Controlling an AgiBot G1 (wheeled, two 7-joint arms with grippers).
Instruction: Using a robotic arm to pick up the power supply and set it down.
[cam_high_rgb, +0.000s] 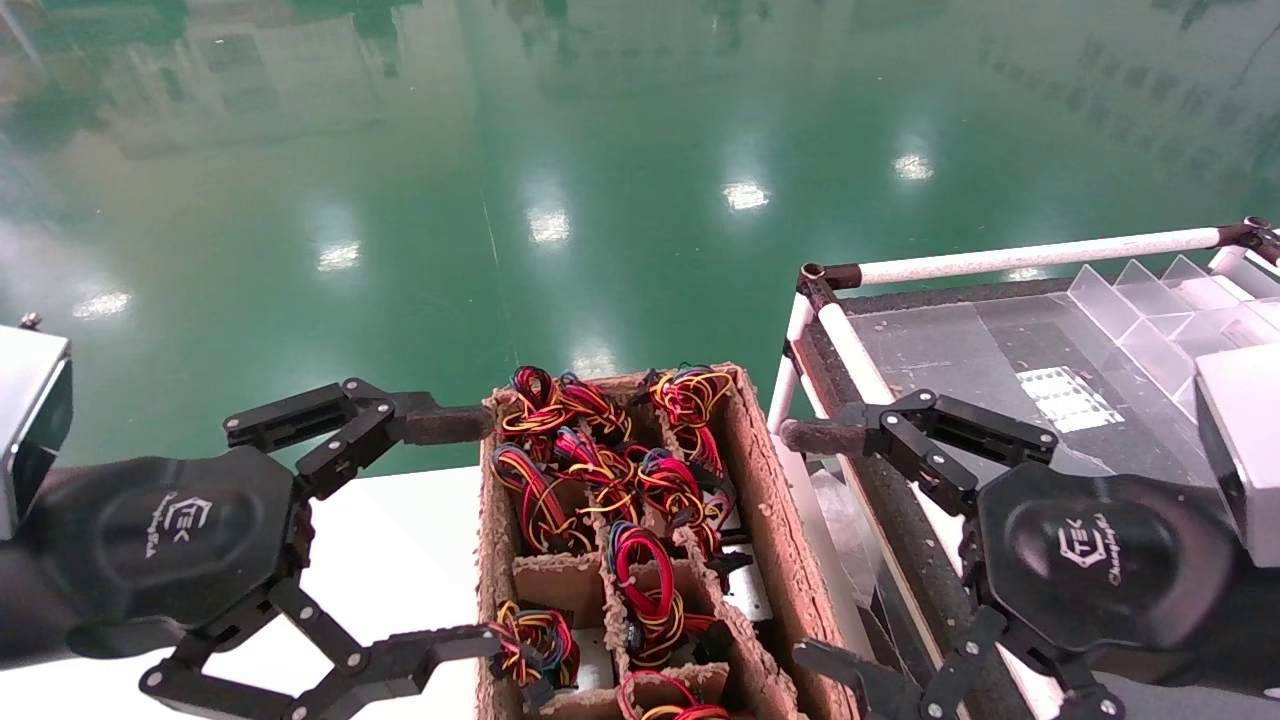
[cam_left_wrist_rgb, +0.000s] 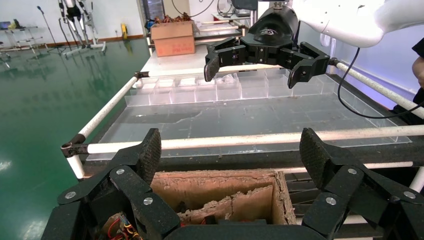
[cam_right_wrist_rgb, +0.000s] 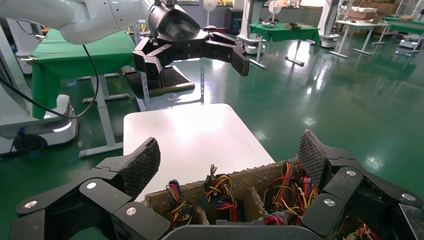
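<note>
A brown cardboard tray (cam_high_rgb: 762, 470) stands between my two grippers, its compartments filled with looped red, yellow, black and blue wire bundles (cam_high_rgb: 590, 450). The power supply bodies sit low in the compartments, mostly hidden by the wires. A bit of silver metal (cam_high_rgb: 745, 597) shows near the tray's right wall. My left gripper (cam_high_rgb: 465, 530) hangs open at the tray's left wall, holding nothing. My right gripper (cam_high_rgb: 808, 545) is open by the right wall, also holding nothing. The left wrist view looks past the left gripper (cam_left_wrist_rgb: 231, 150) over the tray (cam_left_wrist_rgb: 220, 187). The right wrist view shows the right gripper (cam_right_wrist_rgb: 228, 157) above the bundles (cam_right_wrist_rgb: 215, 187).
A white table (cam_high_rgb: 400, 560) lies left of the tray. On the right stands a cart with white tube rails (cam_high_rgb: 1040, 255), a dark deck and clear plastic dividers (cam_high_rgb: 1150, 310). Green floor lies beyond. A cardboard box (cam_left_wrist_rgb: 172, 39) sits far off behind the cart.
</note>
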